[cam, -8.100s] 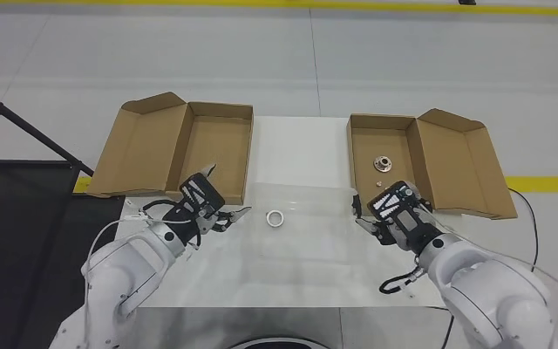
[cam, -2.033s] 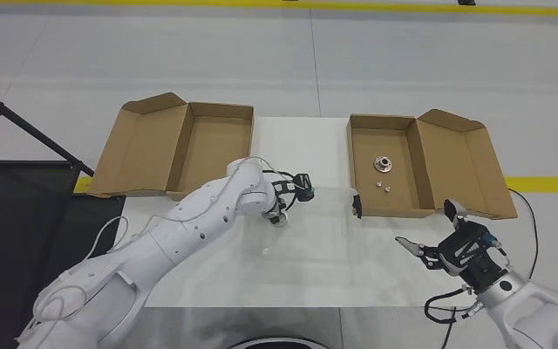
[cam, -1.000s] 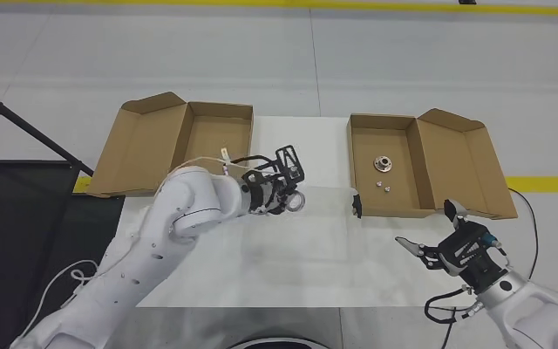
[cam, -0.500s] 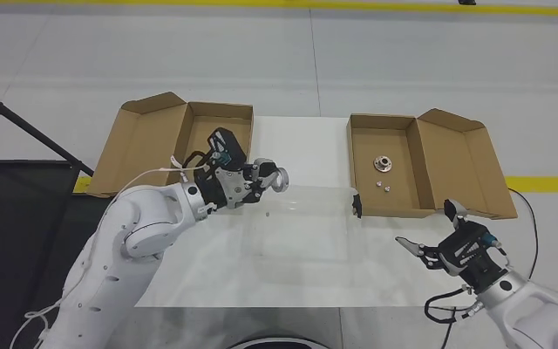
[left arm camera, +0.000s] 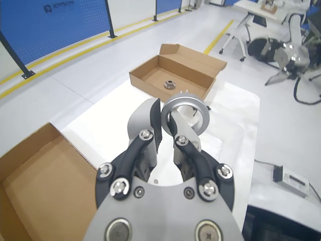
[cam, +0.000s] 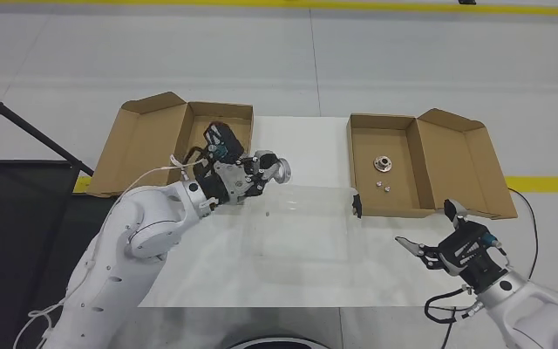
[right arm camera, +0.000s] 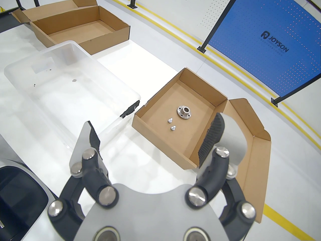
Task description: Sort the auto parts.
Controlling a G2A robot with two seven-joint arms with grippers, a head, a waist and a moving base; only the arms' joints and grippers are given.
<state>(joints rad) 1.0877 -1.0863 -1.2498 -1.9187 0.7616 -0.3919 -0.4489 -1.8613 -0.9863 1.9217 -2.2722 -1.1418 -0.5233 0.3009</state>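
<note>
- Top view, upper left: an open cardboard box point(cam: 214, 144) lies flat on the white counter point(cam: 296, 140), with its lid folded out to the left.
- Just right of that box's right wall, the left gripper point(cam: 263, 167) is clamped on a metal ring point(cam: 279, 169). In the left wrist view one finger sits inside the ring's hole and the other against its outer wall. The ring is held up off the counter.
- At centre, a clear plastic tray point(right arm camera: 40, 53) sits on the counter between the two boxes.
- Upper right: a second open box point(cam: 366, 170) holds a flanged metal hub point(cam: 382, 162) and two small screws point(right arm camera: 170, 120) just beside it.
- Lower right: the right gripper point(cam: 417, 250) hangs with its fingers spread wide and nothing between them, well apart from the second box.
</note>
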